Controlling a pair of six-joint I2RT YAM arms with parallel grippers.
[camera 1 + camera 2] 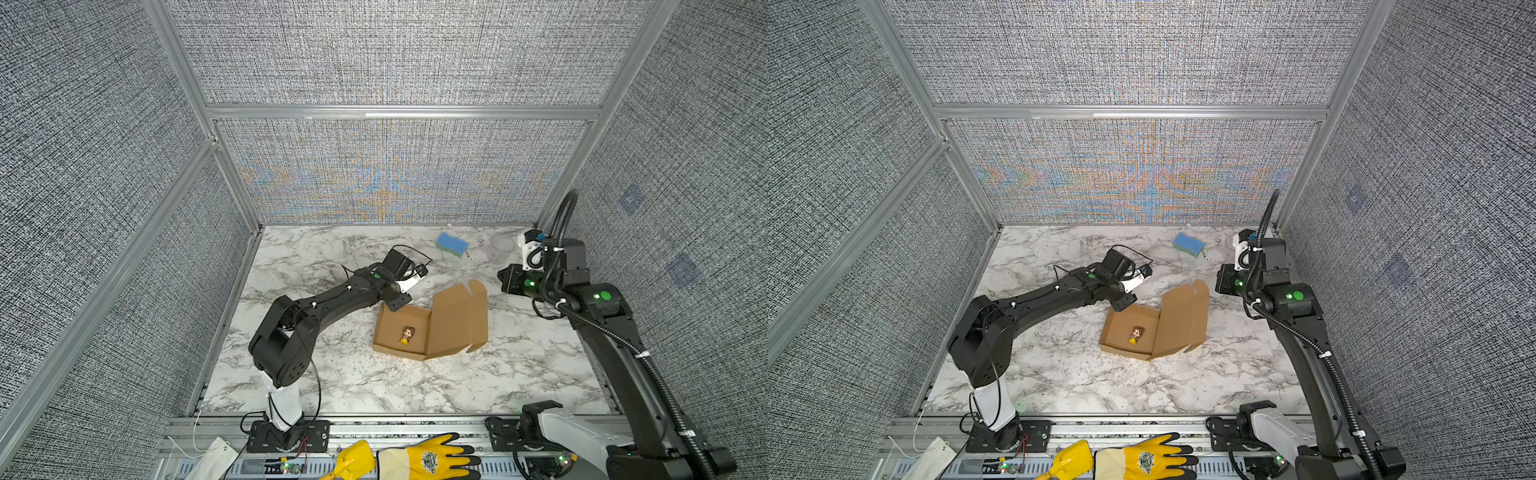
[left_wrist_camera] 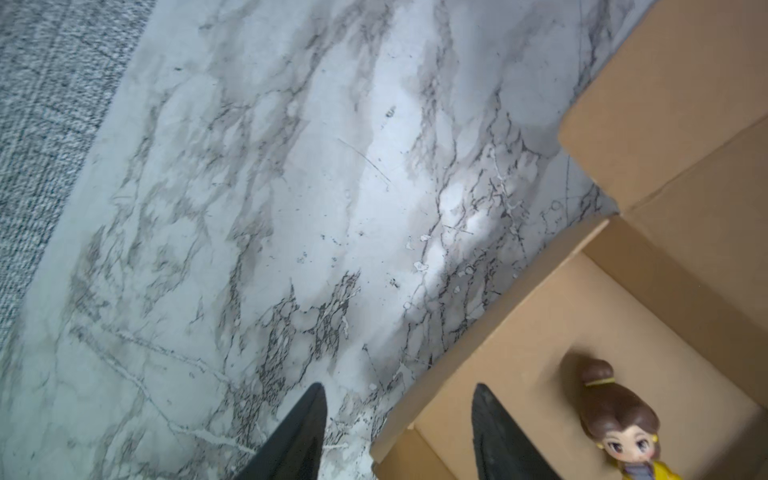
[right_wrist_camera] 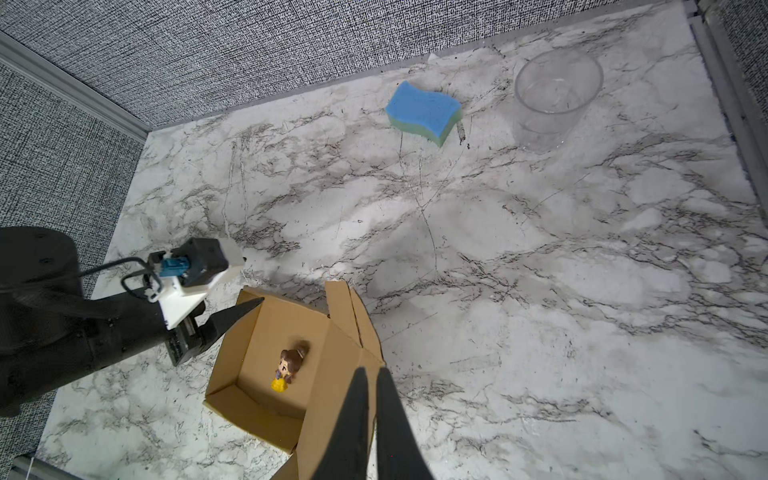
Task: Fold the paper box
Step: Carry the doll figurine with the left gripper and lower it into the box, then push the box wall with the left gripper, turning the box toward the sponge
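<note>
The brown corrugated cardboard paper box (image 1: 453, 324) (image 1: 1179, 320) sits near the middle of the white marble-patterned bench (image 1: 332, 374). Its tray is formed, with the low walls standing. The lid panel is raised and leans away on the side toward the bench's right edge, its end flap on the side toward the right edge.

Inside the tray, on the floor, lies a small plastic doll figurine with brown hair and a yellow dress (image 1: 407, 334) (image 3: 289, 365) (in the left wrist view it is blurred at close range (image 2: 615, 424)).

The left hand (image 1: 395, 305) (image 2: 399, 386) is at the tray's corner nearest the back and left edges. Its fingers are spread: one is over the bare bench and the other over the tray floor, with the box wall (image 2: 478, 340) between them. I cannot tell whether either finger touches the cardboard.

The right hand (image 1: 503, 282) (image 3: 372, 374) hangs just beside the raised lid, on the side toward the right edge. Its fingers are pressed together with nothing between them.

A blue wavy sponge with a green underside (image 1: 452, 243) (image 3: 424, 110) lies near the back edge. A clear plastic cup (image 3: 557, 95) stands toward the back right corner, well apart from the box.
</note>
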